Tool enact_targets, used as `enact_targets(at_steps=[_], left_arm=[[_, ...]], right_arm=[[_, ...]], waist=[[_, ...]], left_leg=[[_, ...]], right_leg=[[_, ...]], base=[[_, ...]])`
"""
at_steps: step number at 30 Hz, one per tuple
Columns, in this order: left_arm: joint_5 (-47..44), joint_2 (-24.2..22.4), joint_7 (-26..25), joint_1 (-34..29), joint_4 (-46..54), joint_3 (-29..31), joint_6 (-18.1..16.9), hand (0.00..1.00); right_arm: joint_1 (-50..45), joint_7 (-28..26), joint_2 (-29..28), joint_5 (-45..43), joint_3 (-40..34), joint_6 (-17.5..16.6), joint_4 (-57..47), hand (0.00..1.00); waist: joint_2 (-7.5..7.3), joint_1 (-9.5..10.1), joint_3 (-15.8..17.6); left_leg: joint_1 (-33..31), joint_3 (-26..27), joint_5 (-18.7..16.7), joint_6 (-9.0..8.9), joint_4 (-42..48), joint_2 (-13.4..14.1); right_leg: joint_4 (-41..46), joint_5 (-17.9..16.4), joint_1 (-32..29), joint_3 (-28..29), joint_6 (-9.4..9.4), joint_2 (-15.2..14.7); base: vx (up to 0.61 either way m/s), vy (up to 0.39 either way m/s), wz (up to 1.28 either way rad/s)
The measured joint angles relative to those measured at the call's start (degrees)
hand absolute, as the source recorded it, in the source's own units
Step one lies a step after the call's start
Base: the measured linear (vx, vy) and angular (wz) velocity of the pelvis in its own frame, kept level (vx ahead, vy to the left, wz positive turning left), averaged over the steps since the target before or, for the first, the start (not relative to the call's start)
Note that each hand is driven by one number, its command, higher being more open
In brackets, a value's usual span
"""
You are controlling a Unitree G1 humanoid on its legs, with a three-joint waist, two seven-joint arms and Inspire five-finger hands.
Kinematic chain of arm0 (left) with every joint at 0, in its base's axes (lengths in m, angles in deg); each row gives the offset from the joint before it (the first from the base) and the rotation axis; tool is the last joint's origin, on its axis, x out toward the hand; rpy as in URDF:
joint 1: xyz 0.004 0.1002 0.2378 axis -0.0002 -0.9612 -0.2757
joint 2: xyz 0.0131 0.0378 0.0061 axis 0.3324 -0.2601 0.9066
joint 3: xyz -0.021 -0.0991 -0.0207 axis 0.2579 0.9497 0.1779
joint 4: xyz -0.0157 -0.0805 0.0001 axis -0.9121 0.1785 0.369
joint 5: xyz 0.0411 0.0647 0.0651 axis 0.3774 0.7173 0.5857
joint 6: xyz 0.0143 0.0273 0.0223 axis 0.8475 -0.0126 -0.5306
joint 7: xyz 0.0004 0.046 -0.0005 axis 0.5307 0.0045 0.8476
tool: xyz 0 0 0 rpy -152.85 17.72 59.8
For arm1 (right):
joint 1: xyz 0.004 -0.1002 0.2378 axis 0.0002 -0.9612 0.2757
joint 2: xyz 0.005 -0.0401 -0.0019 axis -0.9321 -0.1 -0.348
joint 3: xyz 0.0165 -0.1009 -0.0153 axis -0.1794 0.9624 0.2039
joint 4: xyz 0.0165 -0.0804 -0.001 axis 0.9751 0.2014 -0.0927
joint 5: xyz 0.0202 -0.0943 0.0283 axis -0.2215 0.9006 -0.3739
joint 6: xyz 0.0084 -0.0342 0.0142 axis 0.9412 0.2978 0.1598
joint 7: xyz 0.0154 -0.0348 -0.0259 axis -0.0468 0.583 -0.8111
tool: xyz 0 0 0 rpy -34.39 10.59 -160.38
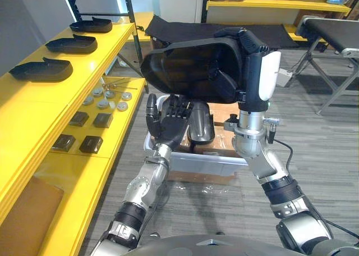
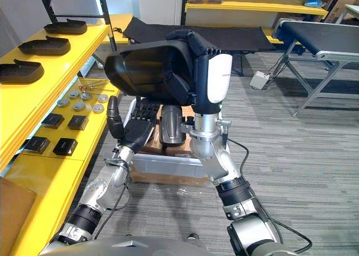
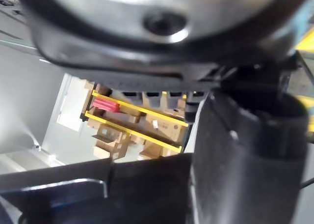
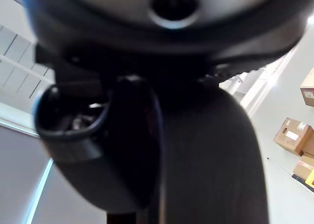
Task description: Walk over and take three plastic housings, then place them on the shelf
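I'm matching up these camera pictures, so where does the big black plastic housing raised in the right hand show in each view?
Left eye view: the black plastic housing is upper centre, gripped by the right hand.
Right eye view: upper centre, slightly left.
Left wrist view: dark shapes up close; cannot tell.
Right wrist view: dark bulk up close; cannot tell.
Shared landmark: the yellow shelf along the left of both eye views.

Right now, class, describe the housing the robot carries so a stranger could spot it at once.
On the robot's left runs a yellow shelf with three black housings in a row. Beside it stands a white bin; above that, the right hand grips a fourth housing, the only one raised in the air.
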Motion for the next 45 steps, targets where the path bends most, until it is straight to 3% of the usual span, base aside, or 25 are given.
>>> enact_targets(at_steps=[10, 21, 22, 30, 36, 42, 43, 45], left_arm=[[-0.44, -1.29, -0.01, 0.01, 2.57, -3.71, -3.45, 1.0], [-2.53, -2.03, 2.4, 0.19, 2.72, -3.39, -14.78, 1.0], [-2.67, -1.99, 2.98, 0.46, 2.72, -3.43, -15.45, 0.0], [-3.48, -0.71, 6.5, 0.51, 4.24, -4.87, -21.45, 0.0], [-3.48, 1.25, 11.54, 0.52, 4.92, -7.7, -23.66, 0.0], [-3.49, 1.2, 11.48, 0.53, 5.34, -9.35, -29.53, 0.0], [-3.49, 1.15, 11.31, 0.52, 5.34, -9.69, -30.81, 0.0], [-3.49, 1.16, 10.85, 0.52, 5.34, -10.04, -31.1, 0.0]], right_arm=[[-2.06, -0.75, -0.86, -2.77, 5.94, -1.89, 0.0, 0.0], [-6.81, -3.95, -3.6, -5.59, 9.62, -1.92, 0.01, 0.0], [-7.88, -4.14, -3.6, -5.77, 9.68, -1.92, 0.01, 0.0], [-9.32, -3.71, -4.1, -7.67, 9.81, -2.81, 0.0, 0.0], [-9.73, -2.43, -4.22, -9.58, 10.14, -3.57, 0.0, 0.0], [-10.38, -1.37, -4.26, -9.9, 12.75, -4.8, -0.05, 0.0], [-10.69, -1.29, -4.49, -9.92, 13.09, -4.77, -0.09, 1.0], [-10.93, -1.42, -4.55, -10.02, 12.97, -4.58, -0.09, 1.0]], waist=[[0.01, -0.47, -0.01], [0.56, -0.73, -0.46], [0.56, -0.75, -0.46], [0.56, -0.98, -0.47], [0.55, -0.91, -0.48], [0.54, -1.78, -0.52], [0.54, -1.88, -0.52], [0.54, -1.82, -0.52]], left_leg=[[0.1, 0.05, -0.02, -0.03, 0.0, 0.06], [0.12, 1.22, -0.52, -0.22, 0.04, 0.16], [0.12, 1.34, -0.58, -0.23, 0.05, 0.16], [0.11, 1.99, -1.25, -0.2, 0.25, 0.16], [-0.02, 2.05, -2.0, -0.15, 1.11, 0.17], [-0.05, 2.04, -2.06, -0.16, 1.14, 0.11], [-0.05, 2.03, -2.06, -0.15, 1.14, 0.11], [-0.05, 1.99, -2.06, -0.14, 1.14, 0.09]], right_leg=[[0.0, -0.01, 0.02, 0.09, -0.01, 0.07], [0.0, -0.05, -1.07, 1.17, -0.08, 0.17], [0.0, -0.05, -1.13, 1.27, -0.08, 0.18], [0.0, -0.04, -1.22, 2.03, -0.08, 0.19], [0.0, -0.05, -1.04, 2.06, -0.09, 0.06], [0.01, -0.07, -1.03, 1.96, -0.1, -0.02], [0.01, -0.07, -1.02, 1.94, -0.1, -0.02], [0.01, -0.07, -0.97, 1.9, -0.1, -0.03]], base=[[0.0, 0.0, 0.0], [0.0, 0.003, -0.05], [0.04, 0.029, -0.04], [0.02, 0.016, -0.04], [0.01, 0.011, 0.0], [0.0, 0.013, 0.0], [0.0, 0.0, 0.0], [0.0, 0.0, 0.0]])
